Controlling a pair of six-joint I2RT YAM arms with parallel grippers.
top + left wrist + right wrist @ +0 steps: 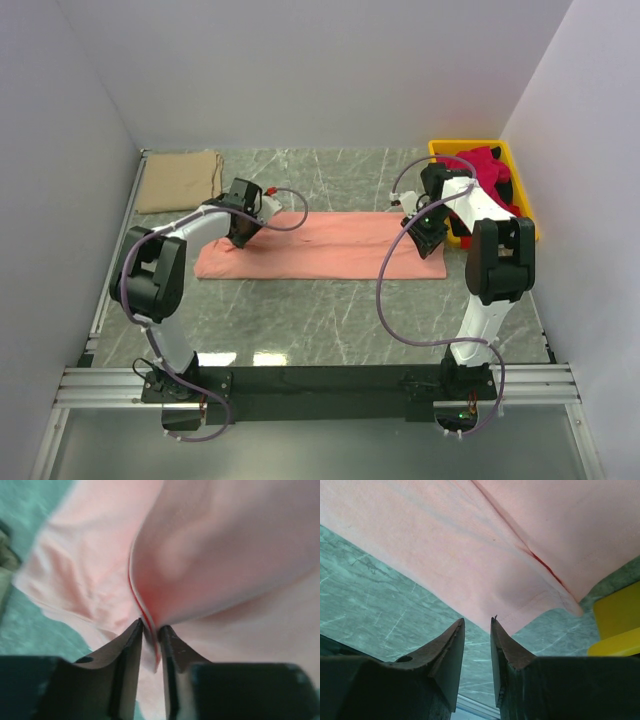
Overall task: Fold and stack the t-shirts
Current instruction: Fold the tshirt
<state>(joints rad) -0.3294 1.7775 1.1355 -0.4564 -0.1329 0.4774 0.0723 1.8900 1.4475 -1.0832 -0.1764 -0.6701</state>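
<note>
Where the task is standing: roughly midway, by my judgement, with one tee seemingly finished, one being folded and others waiting.
Tan tee (178, 180): lying folded flat at the far left corner of the tabletop (330, 320), apparently serving as the base of the stack.
Salmon-pink tee (320, 245): lying across the middle of the tabletop as a long band, folded lengthwise but not yet brought end to end.
Left hand (151, 627): clamping a ridge of the pink cloth at the band's left end.
Right hand (478, 621): hovering at the band's right corner, its fingers standing narrowly apart with nothing between them and the cloth edge just ahead.
Crimson tees (482, 165): sitting bunched in the yellow bin (465, 147) at the far right, not yet folded.
Remaining: shortening the pink band, stacking it on the tan tee, then folding the crimson ones.
</note>
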